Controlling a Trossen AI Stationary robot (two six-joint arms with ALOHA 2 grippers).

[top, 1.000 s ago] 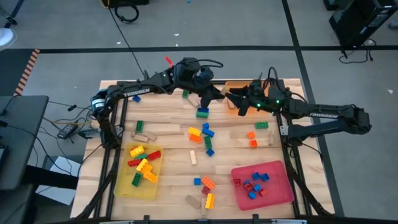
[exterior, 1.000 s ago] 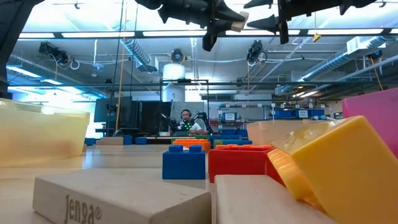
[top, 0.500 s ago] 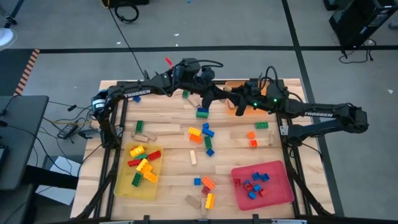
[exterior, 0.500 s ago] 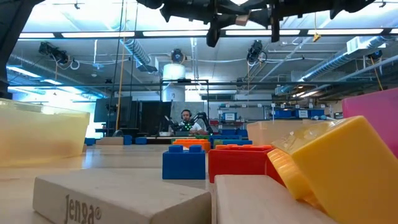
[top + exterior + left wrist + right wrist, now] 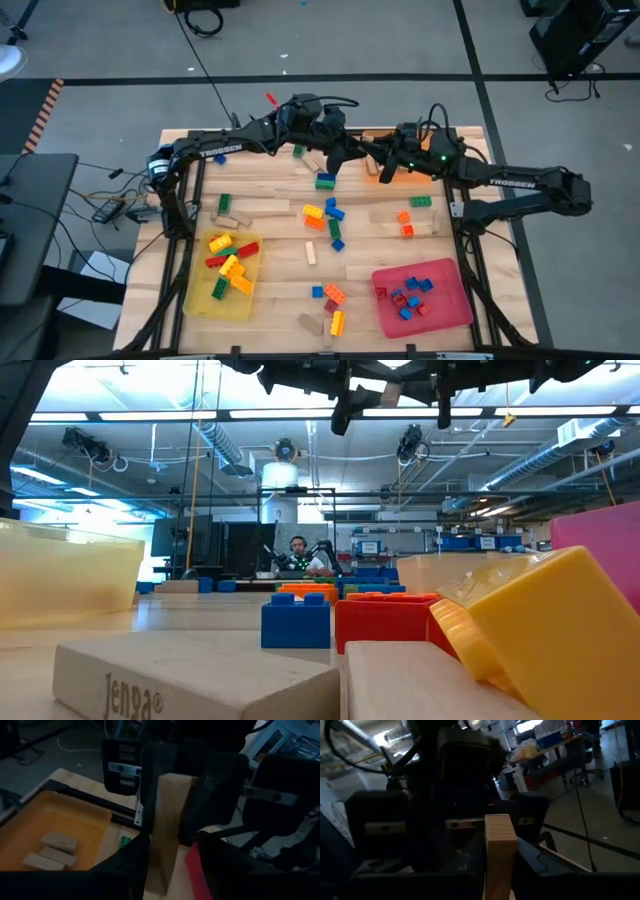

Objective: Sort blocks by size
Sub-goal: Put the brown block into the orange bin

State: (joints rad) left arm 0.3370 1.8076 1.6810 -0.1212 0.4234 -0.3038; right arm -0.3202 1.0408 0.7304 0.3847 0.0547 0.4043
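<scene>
Wooden block (image 5: 500, 851), plain tan and long, held in the air between the two grippers above the far middle of the table (image 5: 280, 245). Right gripper (image 5: 375, 158) pinches one end of it, fingers pressed tight against its sides. Left gripper (image 5: 350, 153) meets it head-on at the other end; its dark fingers (image 5: 131, 865) stand on either side of the same block, but whether they press on it cannot be told. Both arms reach inward from the table's far corners.

Remaining blocks lie scattered on the tabletop: a green brick (image 5: 325, 182) just below the grippers, a mixed cluster (image 5: 328, 218) at the centre, two orange bricks (image 5: 406, 223) to the right. Yellow tray (image 5: 200, 300) at near left holds yellow, red, green and orange bricks; red tray (image 5: 455, 310) at near right holds small blue and red ones. Orange tray (image 5: 30, 817) at the far edge holds three wooden pieces (image 5: 50, 851).
</scene>
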